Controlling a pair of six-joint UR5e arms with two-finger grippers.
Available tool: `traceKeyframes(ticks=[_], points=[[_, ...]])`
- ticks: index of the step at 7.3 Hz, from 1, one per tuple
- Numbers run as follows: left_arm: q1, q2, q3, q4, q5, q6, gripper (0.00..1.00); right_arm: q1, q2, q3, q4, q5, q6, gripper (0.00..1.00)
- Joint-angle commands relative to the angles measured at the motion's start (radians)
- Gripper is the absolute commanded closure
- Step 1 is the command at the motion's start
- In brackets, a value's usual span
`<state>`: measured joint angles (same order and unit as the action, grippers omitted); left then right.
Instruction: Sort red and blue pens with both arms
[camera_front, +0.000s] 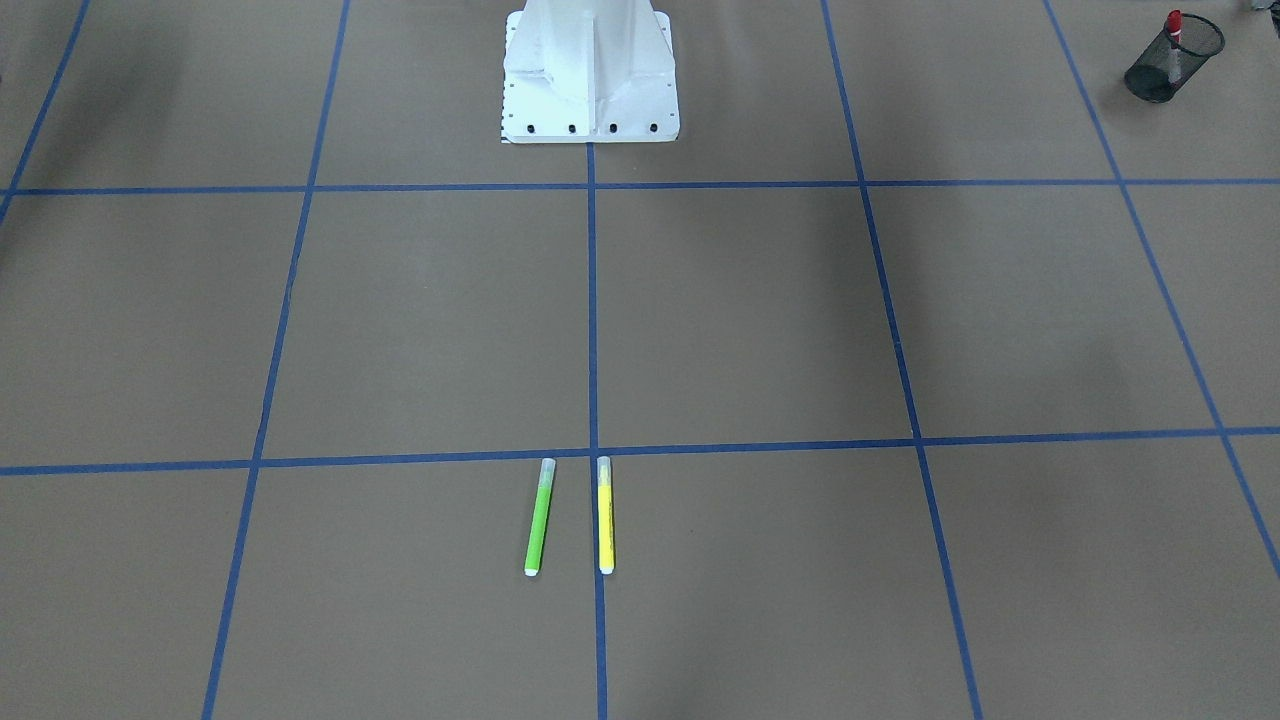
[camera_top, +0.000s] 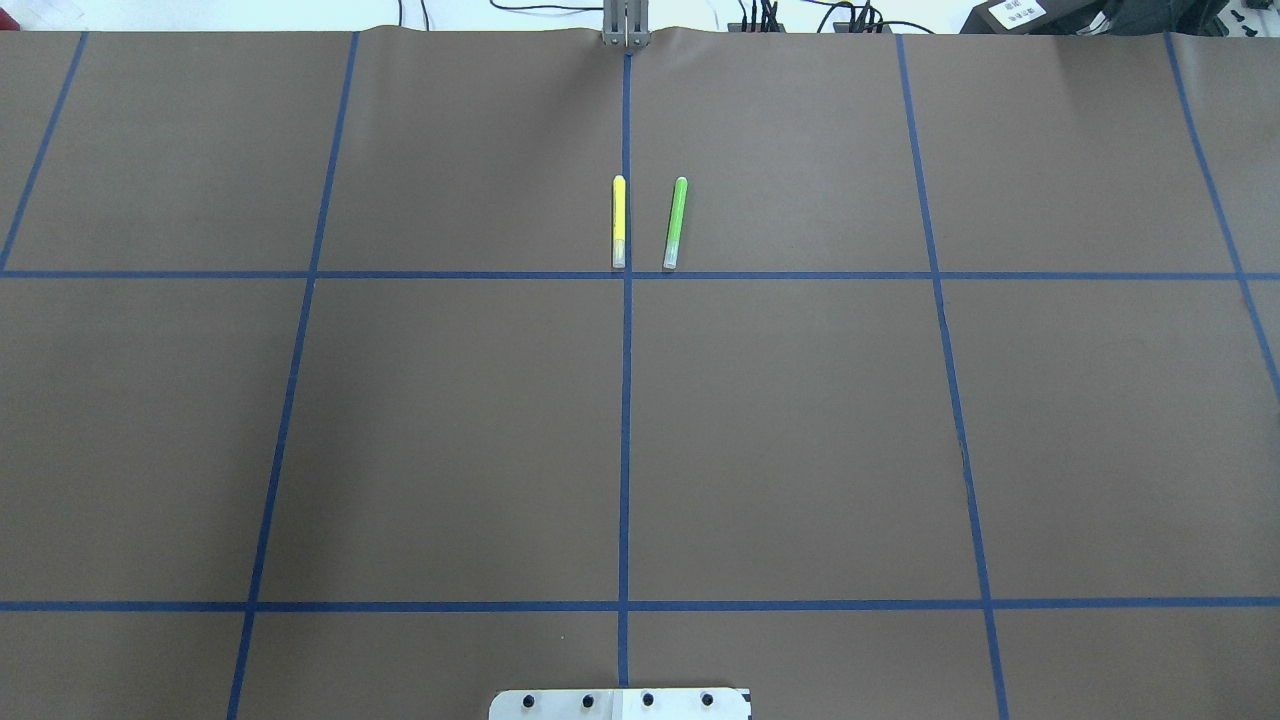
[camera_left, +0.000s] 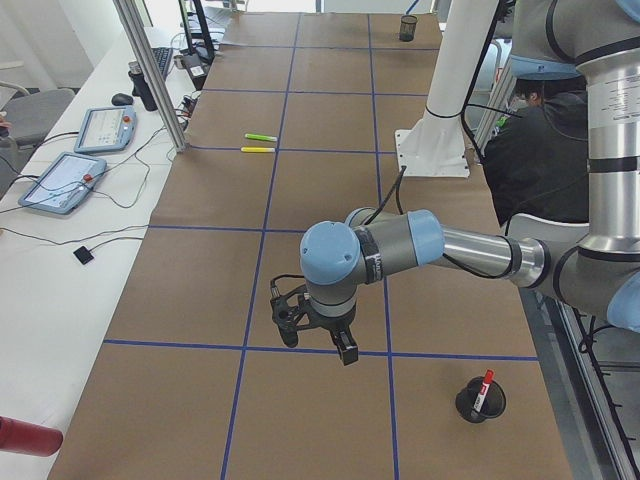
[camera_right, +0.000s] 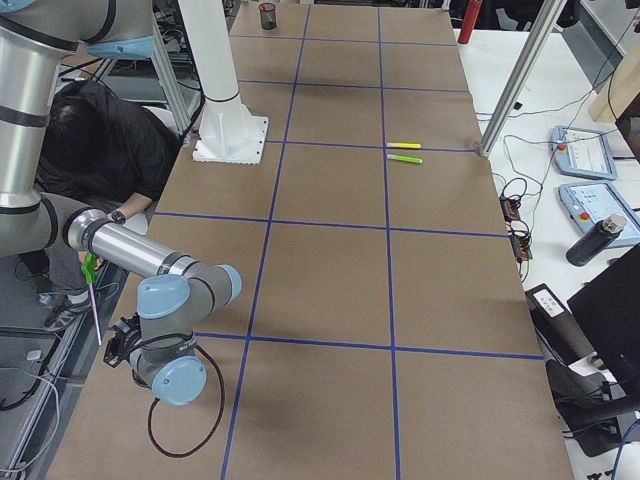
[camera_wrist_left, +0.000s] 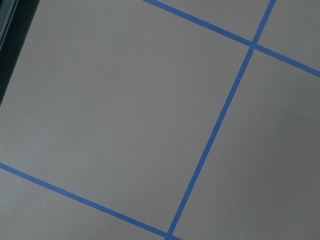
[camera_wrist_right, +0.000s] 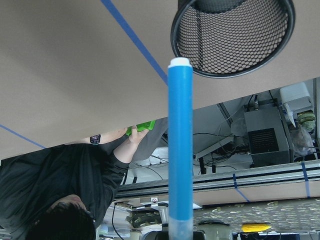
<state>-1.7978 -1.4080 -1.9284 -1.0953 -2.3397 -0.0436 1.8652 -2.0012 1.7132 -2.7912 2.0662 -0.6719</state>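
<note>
A: So, what has the right gripper got?
B: Its fingers are clamped on the blue pen at the clear cap end. The pen's length runs straight out from the wrist, white end leading, up to the rim of the mesh cup.
A: Let go now?
B: I wouldn't. The white end sits at the rim's edge, not over the middle. Nudge it inward, line the pen up with the opening, then release.
A: And farther off?
B: The left gripper hangs over the table, wide open. The red pen stands in the other cup, red end up
</note>
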Motion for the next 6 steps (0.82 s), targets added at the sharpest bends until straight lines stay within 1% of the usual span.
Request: traceKeyframes(ticks=[1,2,4,5,6], points=[[0.000,0.001,-0.004,0.000,-0.001,0.001,0.00,0.012,-0.002,-0.035,0.004,-0.003,0.000,1.00],[0.000,0.001,-0.004,0.000,0.000,0.002,0.00,0.018,0.004,-0.067,0.004,-0.002,0.005,1.00],[0.000,0.001,-0.004,-0.011,-0.001,0.002,0.00,0.041,0.002,-0.078,0.022,-0.003,0.015,1.00],[0.000,0.006,-0.006,-0.011,-0.001,0.004,0.00,0.045,0.004,-0.095,0.059,-0.003,0.040,1.00],[0.000,0.009,-0.006,-0.012,-0.001,0.004,0.00,0.046,0.010,-0.137,0.115,-0.002,0.043,1.00]])
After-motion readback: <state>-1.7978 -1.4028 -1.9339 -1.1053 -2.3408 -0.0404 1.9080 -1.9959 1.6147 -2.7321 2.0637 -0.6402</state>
